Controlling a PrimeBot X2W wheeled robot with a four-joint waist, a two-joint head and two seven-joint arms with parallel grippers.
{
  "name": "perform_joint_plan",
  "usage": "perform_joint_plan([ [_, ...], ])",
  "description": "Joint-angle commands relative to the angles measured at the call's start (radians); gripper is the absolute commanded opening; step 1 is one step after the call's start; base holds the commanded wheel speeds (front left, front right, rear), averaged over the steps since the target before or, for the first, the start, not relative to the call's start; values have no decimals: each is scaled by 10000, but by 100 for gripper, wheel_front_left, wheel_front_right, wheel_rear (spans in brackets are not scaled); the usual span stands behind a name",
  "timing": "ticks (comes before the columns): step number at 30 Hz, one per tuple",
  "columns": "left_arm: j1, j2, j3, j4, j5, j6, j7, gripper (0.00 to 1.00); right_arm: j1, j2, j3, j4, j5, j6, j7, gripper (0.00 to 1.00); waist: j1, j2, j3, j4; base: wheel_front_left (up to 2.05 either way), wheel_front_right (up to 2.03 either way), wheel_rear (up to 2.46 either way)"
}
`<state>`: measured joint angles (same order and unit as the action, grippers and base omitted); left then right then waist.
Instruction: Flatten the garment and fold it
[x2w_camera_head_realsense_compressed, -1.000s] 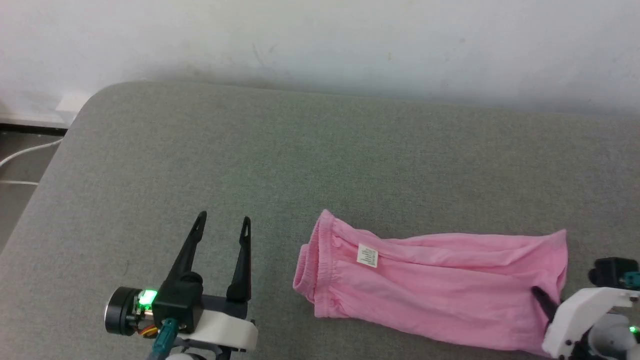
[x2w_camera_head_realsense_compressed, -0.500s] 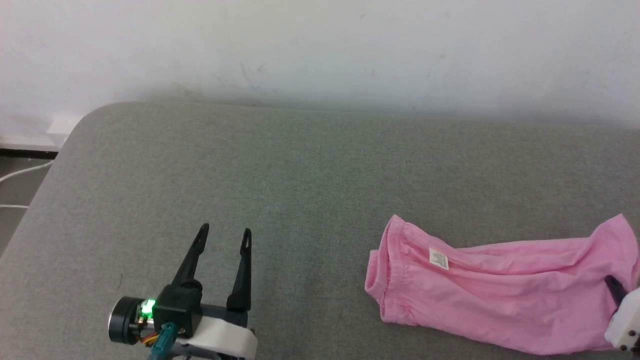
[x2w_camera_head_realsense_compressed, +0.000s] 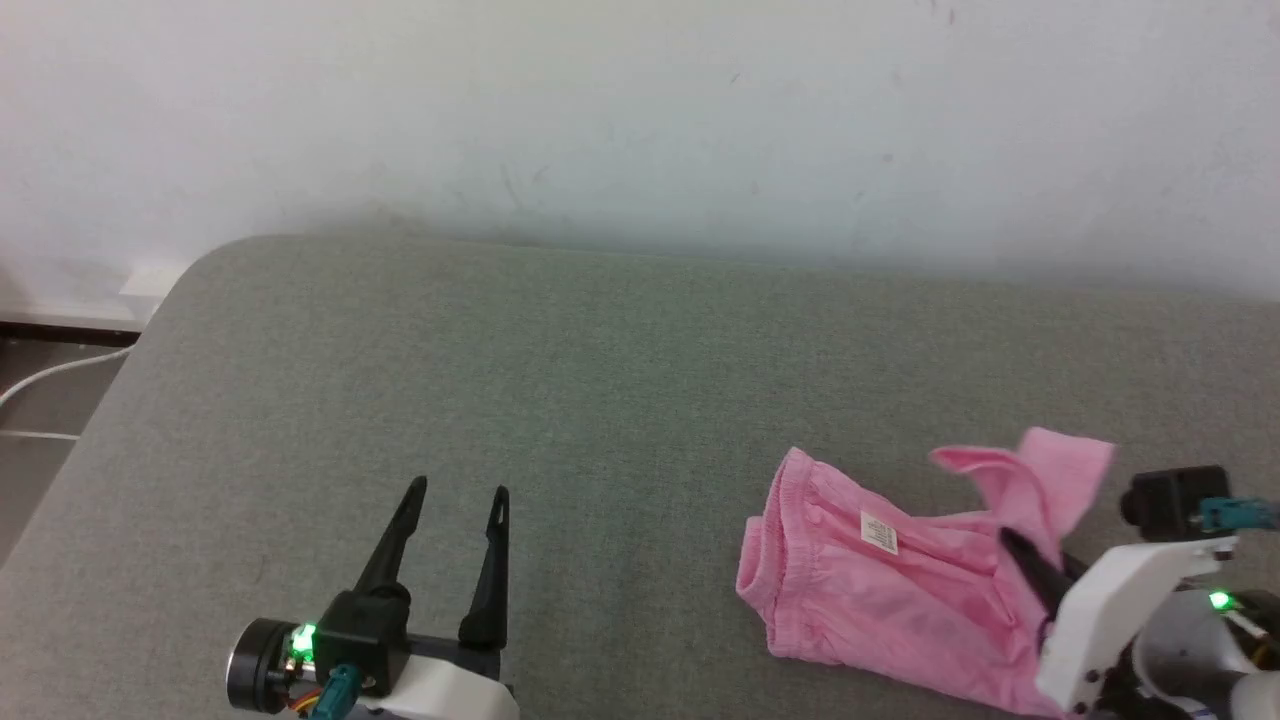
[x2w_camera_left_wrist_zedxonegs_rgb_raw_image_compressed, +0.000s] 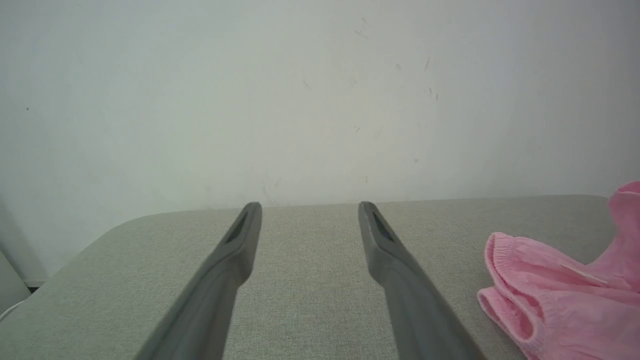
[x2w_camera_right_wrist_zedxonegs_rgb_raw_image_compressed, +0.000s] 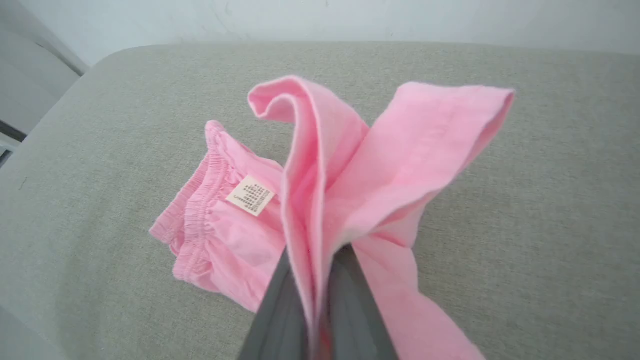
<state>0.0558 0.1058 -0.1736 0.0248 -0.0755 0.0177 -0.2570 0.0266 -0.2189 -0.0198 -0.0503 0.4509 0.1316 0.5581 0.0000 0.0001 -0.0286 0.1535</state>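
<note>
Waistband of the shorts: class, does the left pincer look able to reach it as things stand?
Probably yes: the left pincer is open, and bare grey surface lies between it and the waistband.

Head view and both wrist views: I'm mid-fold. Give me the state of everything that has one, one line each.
left hand: open, empty, apart from the shorts.
right hand: shut on the shorts' leg end.
pink shorts: leg end lifted and bunched, waistband end lying on the grey padded surface; neither flat nor folded.
label: face up, beside the waistband.
</note>
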Motion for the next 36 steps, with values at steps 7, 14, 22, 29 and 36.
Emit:
perform_joint_plan([
  [7, 92, -114, 50, 57, 147, -180, -47, 100, -618, 650, 1127, -60, 104, -9, 253, 0, 0, -1, 91, 464, 0, 0, 0],
  [14, -64, -195, 47, 149, 207, -286, -47, 100, -1449, 1141, 1617, 864, -111, -9, -12, 0, 0, -1, 404, 931, 0, 0, 0],
  [22, -353, -321, -38, 279, 245, -333, -47, 100, -2249, 1063, 2395, 2664, -803, -9, -252, 90, 0, -1, 843, 1274, 0, 0, 0],
  [29, -501, -389, -78, 384, 266, -332, -47, 100, -2769, 615, 3735, 4116, -983, -9, -428, 100, 0, -1, 1040, 1338, 0, 0, 0],
  [36, -680, -452, -191, 523, 233, -315, -47, 100, -3150, 225, 4618, 5119, -739, -9, -945, 100, 0, -1, 1136, 1261, 0, 0, 0],
])
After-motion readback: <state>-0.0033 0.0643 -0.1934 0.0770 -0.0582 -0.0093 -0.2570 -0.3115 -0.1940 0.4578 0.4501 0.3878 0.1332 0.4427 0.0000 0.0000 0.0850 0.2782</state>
